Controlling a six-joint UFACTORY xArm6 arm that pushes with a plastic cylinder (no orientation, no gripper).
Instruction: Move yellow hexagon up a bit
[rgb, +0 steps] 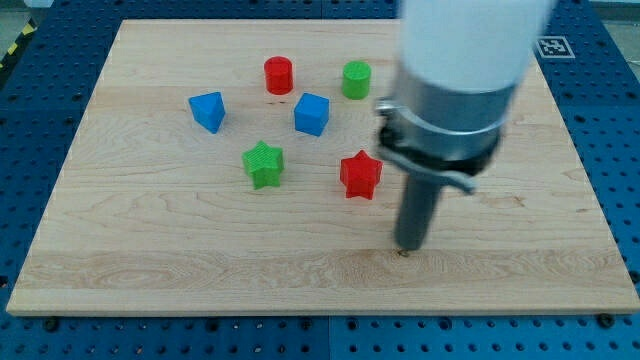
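Wooden board (150, 260): a pale wood table top on a blue perforated base.
Blue triangular block (208, 111): far on the view's left, near the top.
Green star block (264, 164): below it, toward the centre.
Red cylinder block (278, 75): near the view's top.
Blue cube block (312, 114): between the two cylinders, slightly lower.
Green cylinder block (356, 79): right of the red cylinder.
Red star block (360, 175): centre, just left of the rod.
My tip (405, 250): touches the board, below and right of the red star, apart from it.
Claw: the arm carries none, only a dark rod.
Yellow hexagon: not visible; perhaps hidden behind the arm, I cannot tell.
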